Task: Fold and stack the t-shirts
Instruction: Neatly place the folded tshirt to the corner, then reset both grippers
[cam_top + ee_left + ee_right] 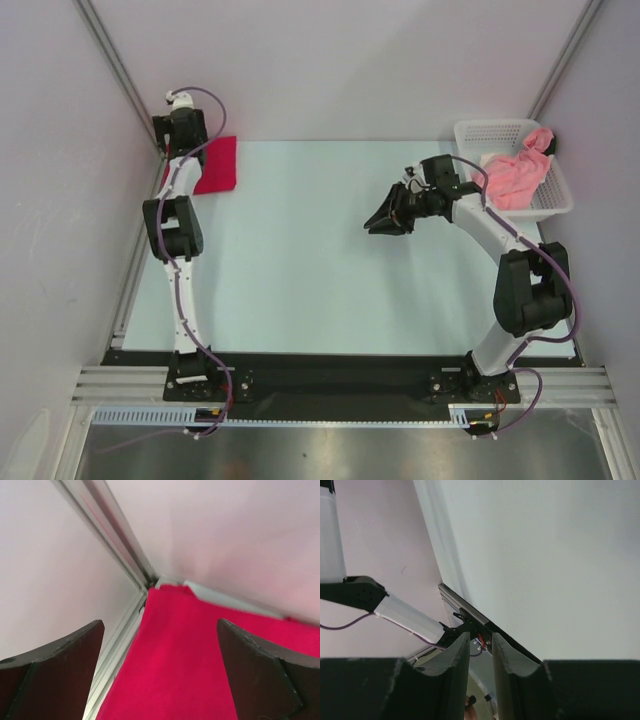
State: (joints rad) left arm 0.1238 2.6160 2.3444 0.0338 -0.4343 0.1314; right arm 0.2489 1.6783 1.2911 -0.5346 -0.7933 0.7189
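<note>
Plainly, the hazards differ from one side of the overhead view to the other. At the upper left, the red shirt (218, 165) is laid flat on the bench (320, 260) as a neat rectangle, apparently folded, close against the corner. The left fingers (160, 627) are spread wide just above it and nothing is gripped. If they were closed here, only the top layer might be pinched and the fold pulled open. The wall (60, 570) and its rail (117, 540) are near, so either could be struck by a careless move.

Right of centre, the right fingers (378, 225) are held over bare bench, drawn almost together with a narrow slit between them, and nothing is held. A grasp cannot be made until they are opened; cloth would merely be pushed about if they were driven in as they stand.

At the upper right, the pink shirt (522, 172) is crumpled inside the basket (468, 133), with one part draped over the far rim. It is judged that the cloth could be caught on the mesh when lifted. The light basket might then be dragged or tipped, or the shirt picked up in a bunch that cannot be spread for folding.
</note>
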